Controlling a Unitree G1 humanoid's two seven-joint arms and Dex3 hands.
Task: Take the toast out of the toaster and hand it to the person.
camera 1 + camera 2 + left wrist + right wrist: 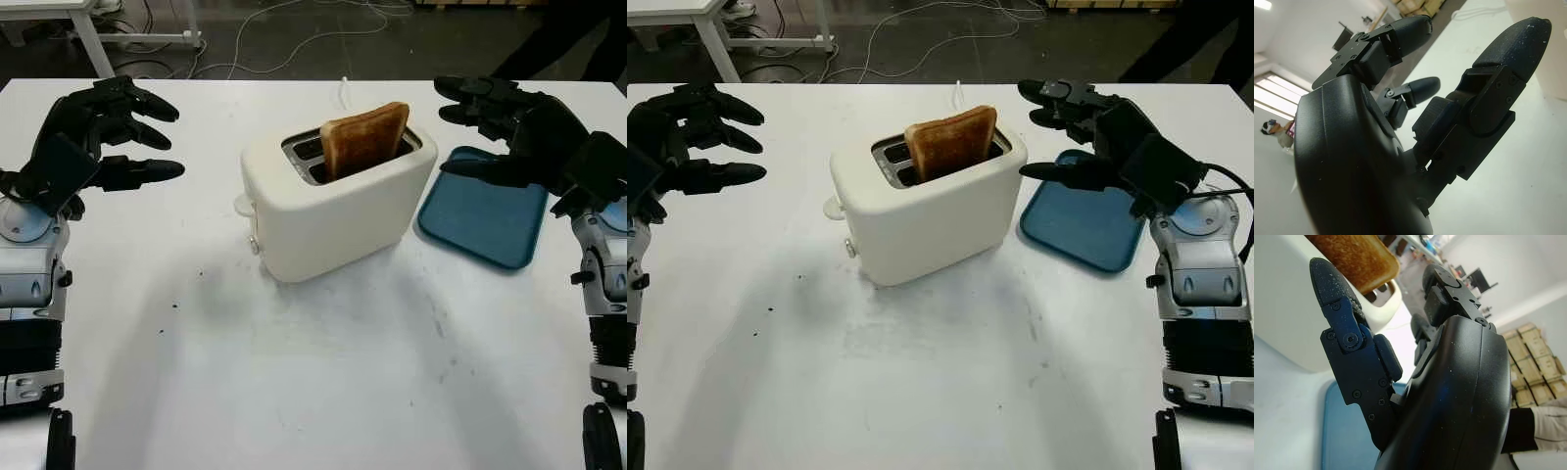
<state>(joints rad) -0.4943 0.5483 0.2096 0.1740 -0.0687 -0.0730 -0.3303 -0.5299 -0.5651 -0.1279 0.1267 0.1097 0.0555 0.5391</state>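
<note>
right hand: held open above the table at about 2 o'clock from the toaster, over the near-left part of the blue tray; nothing is gripped; fingers are pointed toward the toaster's right end.
right thumb: seen close to the toaster wall in the right wrist view, with the toast's browned edge just beyond it; contact with either cannot be told.
left hand: held open at about 9 o'clock from the toaster, well apart from it; nothing is held; palm is faced toward the toaster.
toast: stood upright, slightly tilted, in the front slot of the toaster; upper half is exposed above the rim; not touched by either hand.
toaster: cream body, set at table centre, angled so its right end is turned toward 2 o'clock; rear slot is seen empty.
blue tray: laid flat at 3 o'clock, just beside the toaster.
table: white, scuffed near the middle.
person: a light sleeve is seen in the right wrist view, behind the hand; dark clothing is seen at 1 o'clock past the far table edge.
step in hand: judged as approach, pre-grasp; toast not yet taken out.
next move: the right hand is judged nearer; it is needed above the slot, fingers closed lightly on the exposed faces, a straight lift so the slice is not snagged or crushed, then a reach toward the person.
</note>
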